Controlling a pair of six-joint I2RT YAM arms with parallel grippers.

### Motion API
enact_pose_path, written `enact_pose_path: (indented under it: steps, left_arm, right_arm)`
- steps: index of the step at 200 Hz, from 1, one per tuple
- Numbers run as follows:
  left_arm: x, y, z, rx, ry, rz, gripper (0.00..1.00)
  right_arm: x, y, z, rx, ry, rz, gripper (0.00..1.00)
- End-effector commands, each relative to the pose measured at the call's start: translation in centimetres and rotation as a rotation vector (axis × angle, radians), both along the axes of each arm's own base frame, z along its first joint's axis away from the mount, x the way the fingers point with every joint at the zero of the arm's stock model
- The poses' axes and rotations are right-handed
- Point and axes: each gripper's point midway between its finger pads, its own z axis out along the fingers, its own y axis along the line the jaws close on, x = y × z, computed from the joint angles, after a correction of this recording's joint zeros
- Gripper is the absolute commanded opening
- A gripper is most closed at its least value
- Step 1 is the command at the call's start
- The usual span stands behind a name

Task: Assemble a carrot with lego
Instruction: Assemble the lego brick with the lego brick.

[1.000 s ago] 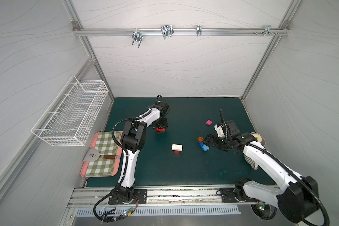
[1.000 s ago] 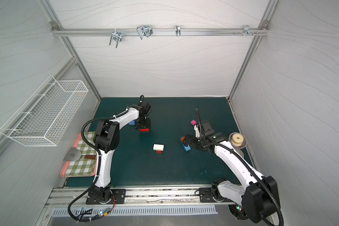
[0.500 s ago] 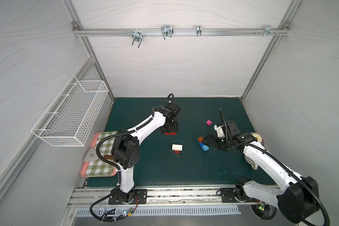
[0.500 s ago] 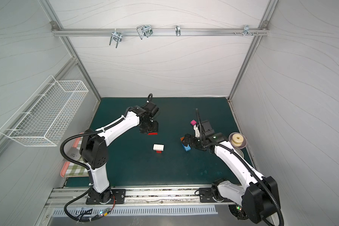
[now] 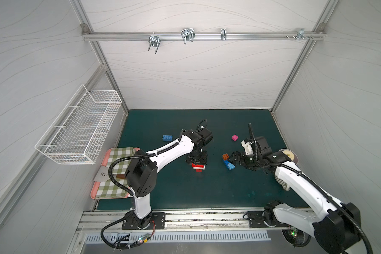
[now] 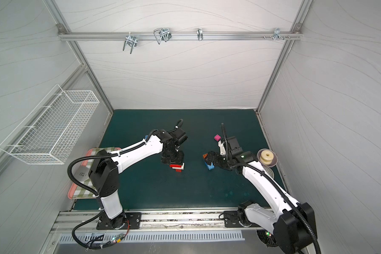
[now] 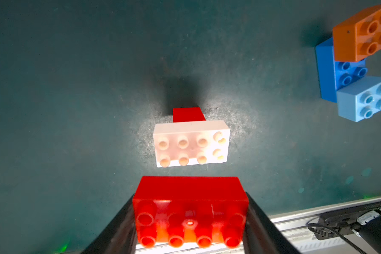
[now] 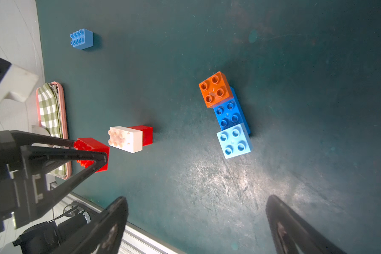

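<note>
Since a moment ago the left arm (image 5: 167, 154) has swung from the back-left of the green mat (image 5: 185, 198) to the middle. The right arm (image 5: 295, 182) has stayed put.

The left gripper (image 7: 190, 195) is squeezing a long red brick (image 7: 189, 220) by its 2 short ends. It hangs just short of the white brick (image 7: 191, 143), which is joined to a small red brick (image 7: 188, 114). That pair is the start of the carrot (image 5: 198, 168), in the middle of the mat.

The right gripper (image 8: 196, 200) is wide open and holds nothing. It is near an orange brick (image 8: 215, 89) and a light-blue brick (image 8: 233, 140) stuck on a blue brick (image 8: 228, 114). 1 pink brick (image 5: 235, 137) and a second blue brick (image 5: 167, 137) lie well apart.

To do this step well, I think the arm should bring the long red brick right over the white one. It should keep the brick flat, line up the bumps, then push straight down. A crooked push could tip the little stack.
</note>
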Motion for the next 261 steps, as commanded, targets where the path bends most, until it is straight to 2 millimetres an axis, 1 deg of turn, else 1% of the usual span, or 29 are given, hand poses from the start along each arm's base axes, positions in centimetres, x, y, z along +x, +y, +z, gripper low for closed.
enact_pose_path:
  steps: [1,38,66,91,117,197,261]
  left_arm:
    - [0.2,-0.6,0.5,-0.019,-0.019,0.000,0.48]
    - [0.9,-0.6,0.1,0.006,-0.039,-0.004,0.47]
    - [0.9,-0.5,-0.7,0.024,-0.032,-0.001,0.47]
    - [0.9,-0.9,-1.1,0.032,-0.034,-0.001,0.47]
    - [1.2,-1.2,-1.1,0.044,-0.046,-0.003,0.47]
    - [1.8,-1.2,-1.9,0.068,-0.056,0.019,0.46]
    - [2.1,-1.6,-1.9,0.063,-0.063,0.020,0.46]
  right_arm:
    - [-0.3,-0.2,0.2,0.006,-0.003,-0.006,0.99]
    - [-0.2,-0.2,0.1,0.002,-0.001,-0.005,0.99]
    - [-0.2,-0.2,0.1,-0.001,0.000,-0.005,0.99]
    - [-0.1,-0.2,0.0,-0.002,0.000,-0.004,0.99]
    - [-0.1,-0.2,0.0,-0.002,0.001,-0.005,0.99]
    - [0.0,-0.3,0.1,-0.007,-0.001,-0.004,0.99]
    - [-0.1,-0.3,0.0,-0.010,0.001,-0.005,0.99]
